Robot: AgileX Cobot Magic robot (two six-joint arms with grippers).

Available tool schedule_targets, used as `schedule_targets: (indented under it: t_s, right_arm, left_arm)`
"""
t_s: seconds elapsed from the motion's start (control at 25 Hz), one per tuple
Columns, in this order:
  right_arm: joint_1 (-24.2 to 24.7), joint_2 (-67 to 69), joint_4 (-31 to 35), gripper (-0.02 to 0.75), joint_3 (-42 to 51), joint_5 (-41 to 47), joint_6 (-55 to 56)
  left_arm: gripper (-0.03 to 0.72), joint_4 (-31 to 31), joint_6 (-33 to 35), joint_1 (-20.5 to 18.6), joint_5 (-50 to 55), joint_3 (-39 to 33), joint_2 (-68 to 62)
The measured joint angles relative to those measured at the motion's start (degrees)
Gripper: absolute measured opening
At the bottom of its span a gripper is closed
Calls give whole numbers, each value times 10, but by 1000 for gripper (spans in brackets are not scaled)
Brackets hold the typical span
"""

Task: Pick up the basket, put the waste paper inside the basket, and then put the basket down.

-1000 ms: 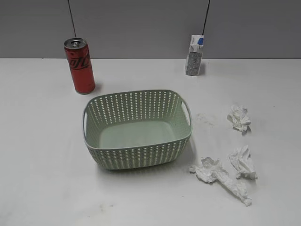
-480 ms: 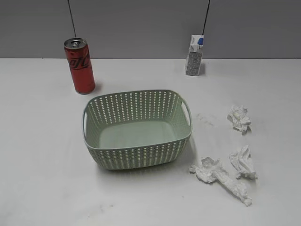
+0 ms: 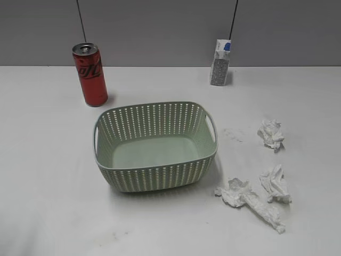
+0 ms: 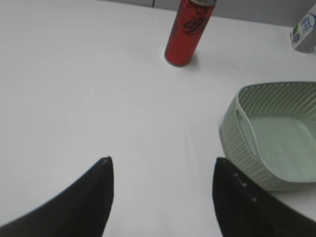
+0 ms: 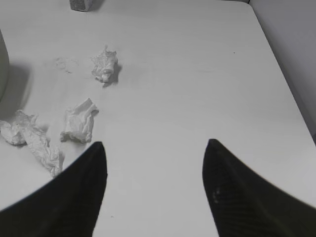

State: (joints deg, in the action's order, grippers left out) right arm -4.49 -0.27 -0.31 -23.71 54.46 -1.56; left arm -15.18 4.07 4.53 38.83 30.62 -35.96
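The pale sage-green basket [image 3: 155, 145] stands empty on the white table, in the middle of the exterior view; its left end shows in the left wrist view [image 4: 276, 133]. Three white waste paper wads lie to its right: one far [image 3: 271, 134], one nearer [image 3: 275, 184], and a long twisted one [image 3: 250, 202]. They also show in the right wrist view: the far wad [image 5: 104, 64], the nearer wad [image 5: 79, 121] and the twisted wad [image 5: 34, 142]. My left gripper [image 4: 160, 163] is open and empty, to the left of the basket. My right gripper [image 5: 154, 145] is open and empty, to the right of the wads. Neither arm shows in the exterior view.
A red can [image 3: 90, 74] stands at the back left, also in the left wrist view [image 4: 188, 30]. A small white-and-grey carton with a blue cap [image 3: 220, 63] stands at the back right. The table's right edge [image 5: 284, 84] runs close to my right gripper.
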Motion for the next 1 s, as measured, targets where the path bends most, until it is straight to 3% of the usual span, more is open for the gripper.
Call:
schedule_targets:
  t_s: [0.36, 0.6, 0.76, 1.0]
  right_arm:
    - [0, 0, 0, 467, 0, 0, 0]
    - [0, 0, 0, 467, 0, 0, 0]
    - [0, 0, 0, 467, 0, 0, 0]
    - [0, 0, 0, 467, 0, 0, 0]
  left_arm:
    - [480, -19, 22, 17, -10, 81, -211]
    - [480, 0, 22, 107, 13, 175, -342]
    - [479, 28, -19, 169, 48, 248, -442]
    - [426, 53, -73, 225, 69, 322, -576]
